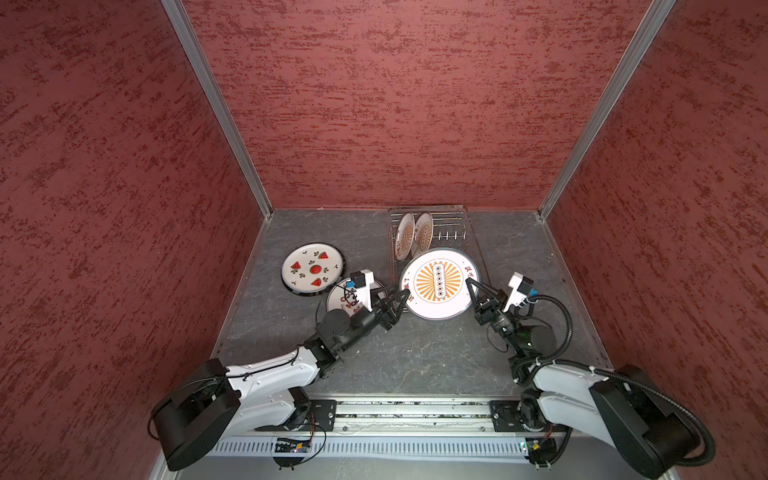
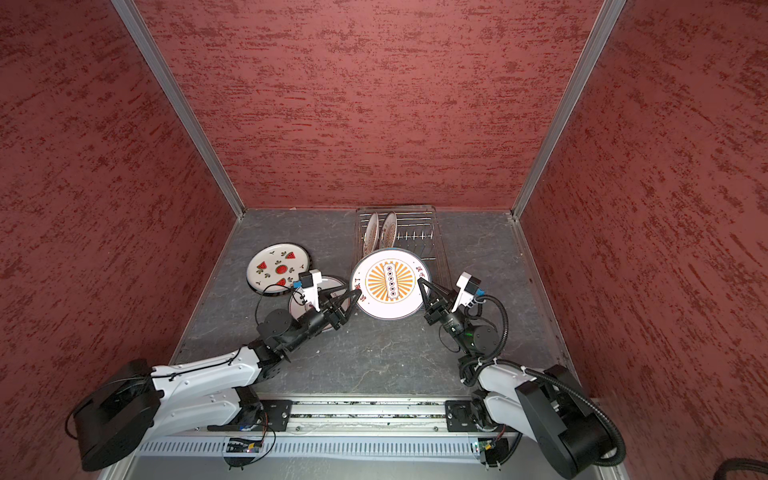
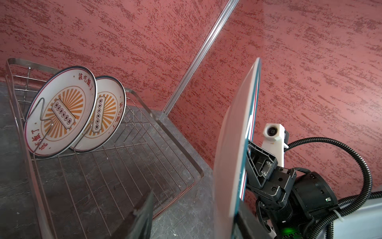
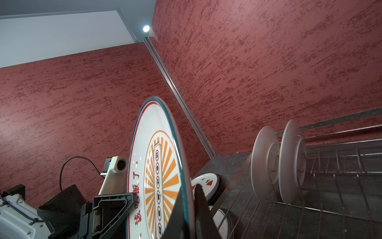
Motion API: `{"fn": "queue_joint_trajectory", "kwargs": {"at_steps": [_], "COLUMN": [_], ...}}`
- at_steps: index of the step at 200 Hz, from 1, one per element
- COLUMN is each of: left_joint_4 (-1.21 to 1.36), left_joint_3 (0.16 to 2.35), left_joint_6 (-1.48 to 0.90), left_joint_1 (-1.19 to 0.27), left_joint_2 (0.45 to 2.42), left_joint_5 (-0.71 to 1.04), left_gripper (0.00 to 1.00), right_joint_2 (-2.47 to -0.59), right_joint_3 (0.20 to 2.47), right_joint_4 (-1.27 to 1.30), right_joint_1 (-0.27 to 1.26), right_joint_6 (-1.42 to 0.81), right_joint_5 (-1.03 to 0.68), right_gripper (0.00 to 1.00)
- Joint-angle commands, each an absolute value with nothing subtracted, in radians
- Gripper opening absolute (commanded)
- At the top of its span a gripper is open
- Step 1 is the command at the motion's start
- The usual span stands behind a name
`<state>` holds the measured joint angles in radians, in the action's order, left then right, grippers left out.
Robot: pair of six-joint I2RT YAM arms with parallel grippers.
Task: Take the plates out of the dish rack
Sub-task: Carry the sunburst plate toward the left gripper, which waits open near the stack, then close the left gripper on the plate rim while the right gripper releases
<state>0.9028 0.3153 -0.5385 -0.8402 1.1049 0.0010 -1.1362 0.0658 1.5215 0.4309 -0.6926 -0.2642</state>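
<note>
2 sunburst plates (image 3: 62, 111) lean in dish rack (image 3: 124, 165); 3rd plate (image 1: 438, 284), teal-rimmed, clamped in right gripper (image 1: 471, 289); left gripper (image 1: 403, 297) state unclear.

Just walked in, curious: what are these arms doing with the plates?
The right end effector is clamped on the edge of a large sunburst plate, holding it above the dish rack's near end. The left end effector straddles the opposite edge; whether it grips yet is unclear. Two plates stand in the rack; a watermelon plate and one more lie on the table at left.
</note>
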Motion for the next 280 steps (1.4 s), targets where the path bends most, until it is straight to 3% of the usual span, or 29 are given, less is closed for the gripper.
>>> {"fn": "queue_joint_trajectory", "kwargs": {"at_steps": [1, 122, 167, 195, 204, 210, 219, 223, 280], "left_joint_4": [0.831, 0.769, 0.817, 0.842, 0.864, 0.877, 0.884, 0.884, 0.936], "left_joint_3": [0.357, 0.393, 0.379, 0.367, 0.356, 0.351, 0.346, 0.344, 0.299], "left_joint_6": [-0.534, -0.543, -0.563, -0.576, -0.582, -0.589, -0.604, -0.611, -0.653], "left_joint_1": [-0.845, -0.847, -0.844, -0.841, -0.841, -0.839, -0.834, -0.832, -0.804], "left_joint_2": [1.094, 1.104, 1.109, 1.102, 1.101, 1.101, 1.099, 1.097, 1.074], "left_joint_5": [-0.015, 0.050, 0.074, 0.073, 0.072, 0.072, 0.065, 0.060, 0.028], "left_gripper": [0.49, 0.00, 0.00, 0.00, 0.00, 0.00, 0.00, 0.00, 0.00], "right_joint_2": [-1.115, -1.124, -1.113, -1.093, -1.088, -1.084, -1.077, -1.073, -1.031], "right_joint_3": [0.062, 0.066, 0.068, 0.075, 0.079, 0.085, 0.092, 0.093, 0.061], "right_joint_4": [1.634, 1.601, 1.581, 1.541, 1.526, 1.516, 1.488, 1.471, 1.476], "right_joint_1": [0.459, 0.526, 0.529, 0.529, 0.529, 0.528, 0.529, 0.529, 0.529], "right_joint_6": [-0.644, -0.542, -0.537, -0.533, -0.527, -0.523, -0.539, -0.556, -0.555], "right_joint_5": [-0.202, -0.116, -0.145, -0.169, -0.184, -0.192, -0.162, -0.137, -0.069], "right_gripper": [0.00, 0.00, 0.00, 0.15, 0.26, 0.46, 0.87, 0.97, 0.99]}}
